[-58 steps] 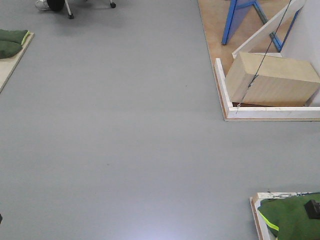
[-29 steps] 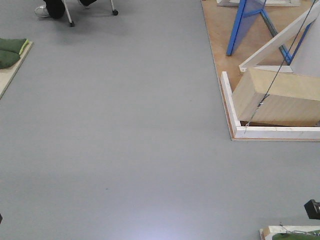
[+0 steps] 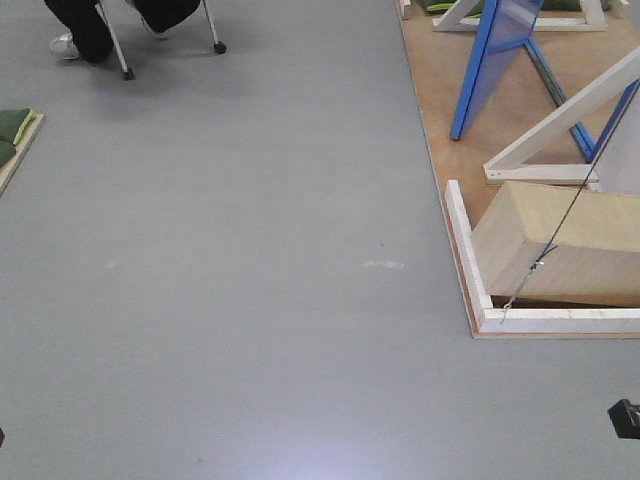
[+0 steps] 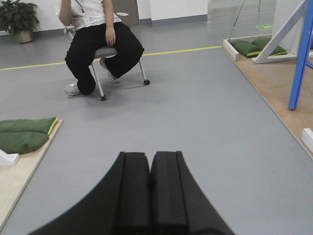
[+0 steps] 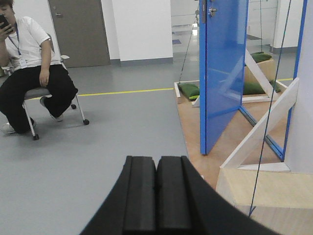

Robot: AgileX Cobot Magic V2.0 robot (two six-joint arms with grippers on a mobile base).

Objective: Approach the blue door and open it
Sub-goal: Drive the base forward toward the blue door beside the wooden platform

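**Blue door far right, both grippers closed**

In the front view, we saw the blue door (image 3: pixel 492 60) at the far right. It stood on a wooden platform (image 3: pixel 470 160) beside the grey floor (image 3: pixel 250 280). White braces (image 3: pixel 565 115) leaned near it. A wooden box (image 3: pixel 570 250) lay nearer to us, with a thin cable (image 3: pixel 568 215) crossing it. A seated person's legs (image 3: pixel 75 20) showed at the far left.

In the left wrist view, the left gripper (image 4: pixel 150 161) had its fingers pressed together, with nothing between them. The person sat on a chair (image 4: pixel 100 73) far ahead, and green cushions (image 4: pixel 24 134) lay at the left.

In the right wrist view, the right gripper (image 5: pixel 156 164) was likewise pressed together and empty. The door stood ahead and to the right, well apart from the gripper. Its silver handle (image 5: pixel 211 10) sat at the top of the view.
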